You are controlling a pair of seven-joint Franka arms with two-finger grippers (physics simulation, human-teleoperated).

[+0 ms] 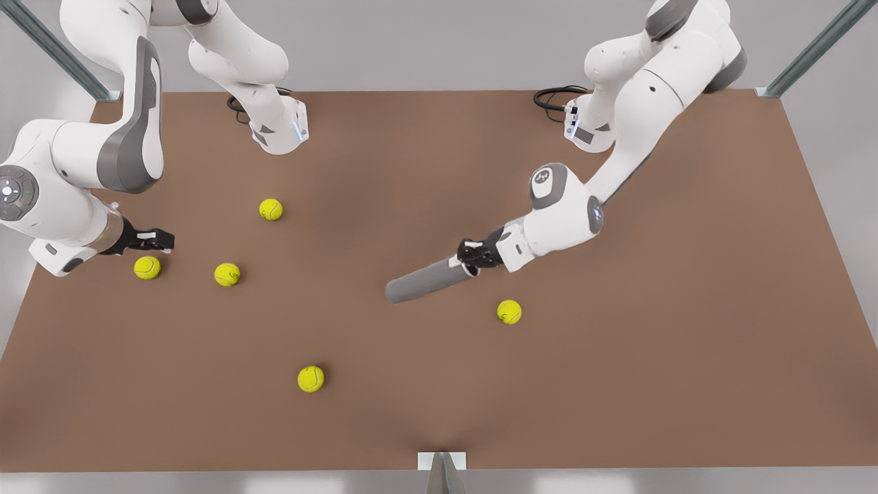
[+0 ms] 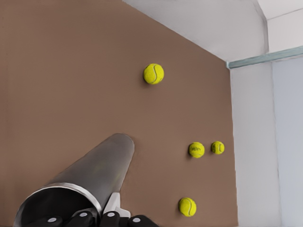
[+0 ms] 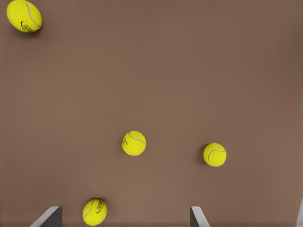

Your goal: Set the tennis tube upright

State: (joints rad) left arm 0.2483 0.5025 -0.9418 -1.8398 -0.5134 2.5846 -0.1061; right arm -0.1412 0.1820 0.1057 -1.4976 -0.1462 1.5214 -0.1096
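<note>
The tennis tube, a matte grey cylinder, lies slanted near the table's middle in the front view. My left gripper is shut on the tube's lighter rim at the end toward the front view's right. In the left wrist view the tennis tube stretches away from the left gripper, its far end down at the table. My right gripper hangs open at the front view's left, just above a tennis ball. Its fingertips stand wide apart over the table.
Several yellow-green tennis balls lie on the brown table: one close beside the tube, another nearer the front edge, and three toward the front view's left. Metal posts stand at the table's corners.
</note>
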